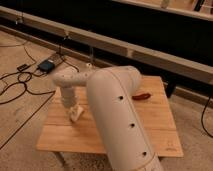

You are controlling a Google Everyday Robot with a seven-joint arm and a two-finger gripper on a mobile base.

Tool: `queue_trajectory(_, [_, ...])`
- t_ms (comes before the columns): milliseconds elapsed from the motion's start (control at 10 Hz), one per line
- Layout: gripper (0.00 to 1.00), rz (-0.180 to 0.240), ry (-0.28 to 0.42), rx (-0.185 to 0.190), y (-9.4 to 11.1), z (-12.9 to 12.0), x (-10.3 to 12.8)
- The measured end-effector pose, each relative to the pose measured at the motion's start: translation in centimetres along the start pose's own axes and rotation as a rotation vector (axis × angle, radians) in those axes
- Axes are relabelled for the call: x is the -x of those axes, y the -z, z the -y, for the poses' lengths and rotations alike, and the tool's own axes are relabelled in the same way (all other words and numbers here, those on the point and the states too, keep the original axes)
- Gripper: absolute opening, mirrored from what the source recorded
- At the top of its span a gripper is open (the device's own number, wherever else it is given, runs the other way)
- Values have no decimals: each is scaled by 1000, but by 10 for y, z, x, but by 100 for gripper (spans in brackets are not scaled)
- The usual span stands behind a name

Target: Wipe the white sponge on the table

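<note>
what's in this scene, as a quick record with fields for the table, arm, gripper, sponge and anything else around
table: light wooden table, rectangular
arm: white robot arm, reaching from the near edge across the table toward its left side
gripper: gripper, low over the table's left part, pointing down
sponge: white sponge, seemingly the pale shape at the gripper's tip; contact unclear
also on table: small red object, far right side, apart from the gripper
floor: black cables and dark blue box, left of the table
</note>
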Motion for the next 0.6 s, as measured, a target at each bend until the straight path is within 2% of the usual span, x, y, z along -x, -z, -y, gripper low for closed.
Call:
queue_trajectory(100, [59,0,0,0,0,0,0])
queue_trajectory(300, [76,0,1,1,0,0,0])
queue_trajectory(400, [80,0,1,1,0,0,0])
queue_trajectory(600, [80,0,1,1,0,-1,0])
